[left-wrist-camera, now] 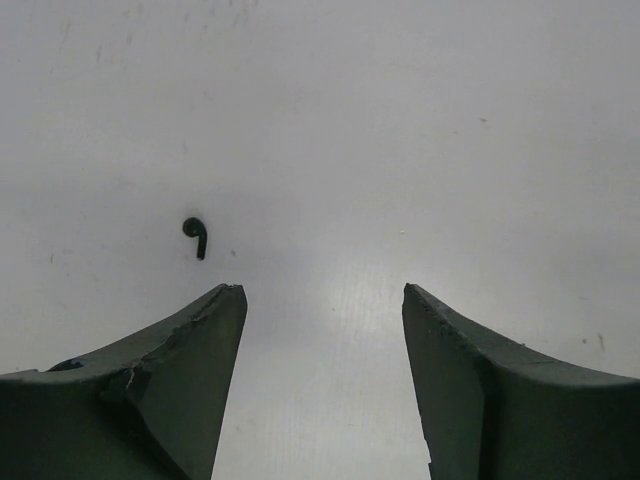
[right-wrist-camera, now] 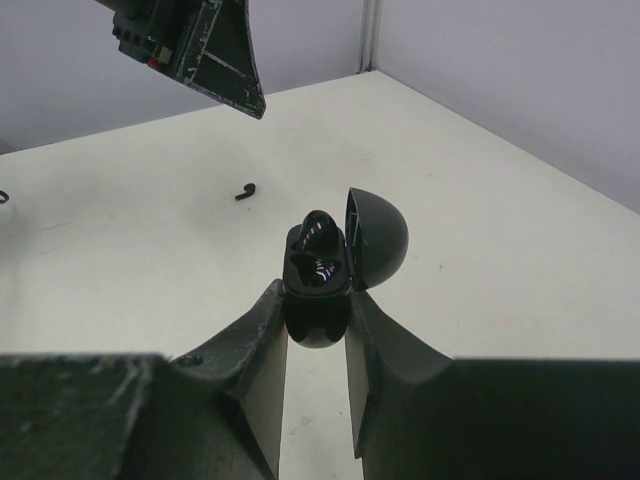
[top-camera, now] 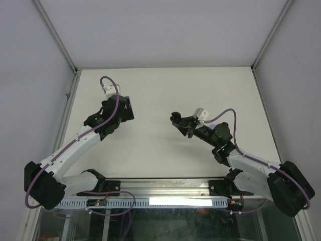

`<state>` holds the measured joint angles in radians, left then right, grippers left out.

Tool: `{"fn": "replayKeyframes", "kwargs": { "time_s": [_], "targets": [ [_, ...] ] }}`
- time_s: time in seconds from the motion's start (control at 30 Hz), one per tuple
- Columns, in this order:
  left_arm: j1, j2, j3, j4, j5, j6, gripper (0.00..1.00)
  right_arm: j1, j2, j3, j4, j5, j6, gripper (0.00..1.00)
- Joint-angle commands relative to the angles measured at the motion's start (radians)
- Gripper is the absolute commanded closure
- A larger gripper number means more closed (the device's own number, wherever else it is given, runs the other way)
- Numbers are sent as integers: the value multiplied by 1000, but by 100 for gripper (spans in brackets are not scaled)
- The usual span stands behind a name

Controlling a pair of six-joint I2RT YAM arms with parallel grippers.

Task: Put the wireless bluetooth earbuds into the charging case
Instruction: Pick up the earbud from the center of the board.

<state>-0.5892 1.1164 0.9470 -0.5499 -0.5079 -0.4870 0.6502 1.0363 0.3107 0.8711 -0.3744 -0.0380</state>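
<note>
A tiny black comma-shaped earbud [left-wrist-camera: 196, 236] lies alone on the white table, ahead and left of my left gripper [left-wrist-camera: 322, 290], which is open and empty above the table. The earbud also shows in the right wrist view [right-wrist-camera: 245, 190], beyond the case. My right gripper [right-wrist-camera: 316, 300] is shut on the black charging case [right-wrist-camera: 318, 270] and holds it above the table with its lid [right-wrist-camera: 377, 238] swung open to the right. The case's cavities look glossy dark; I cannot tell if an earbud sits inside. From above, the left gripper [top-camera: 126, 109] and the right gripper [top-camera: 176, 121] face each other.
The white table [top-camera: 165, 90] is bounded by metal frame posts [top-camera: 55, 35] and grey walls. The left gripper's fingers [right-wrist-camera: 215, 50] hang in the upper left of the right wrist view. A metal rail [top-camera: 165, 187] runs along the near edge.
</note>
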Motion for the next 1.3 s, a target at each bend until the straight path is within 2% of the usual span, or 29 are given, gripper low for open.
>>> {"fn": "replayKeyframes", "kwargs": {
  "time_s": [0.0, 0.33, 0.5, 0.97, 1.27],
  "targets": [
    [108, 79, -4, -13, 97, 14, 35, -7, 15, -18, 82, -6, -34, 100],
    [357, 342, 17, 23, 214, 102, 46, -8, -25, -49, 59, 33, -51, 100],
    [431, 449, 58, 28, 299, 122, 53, -11, -35, -53, 50, 43, -54, 100],
    [481, 568, 101, 31, 397, 147, 63, -12, -48, -54, 26, 59, -65, 100],
    [481, 604, 96, 28, 420, 163, 74, -13, -52, -54, 21, 60, -66, 100]
  ]
}}
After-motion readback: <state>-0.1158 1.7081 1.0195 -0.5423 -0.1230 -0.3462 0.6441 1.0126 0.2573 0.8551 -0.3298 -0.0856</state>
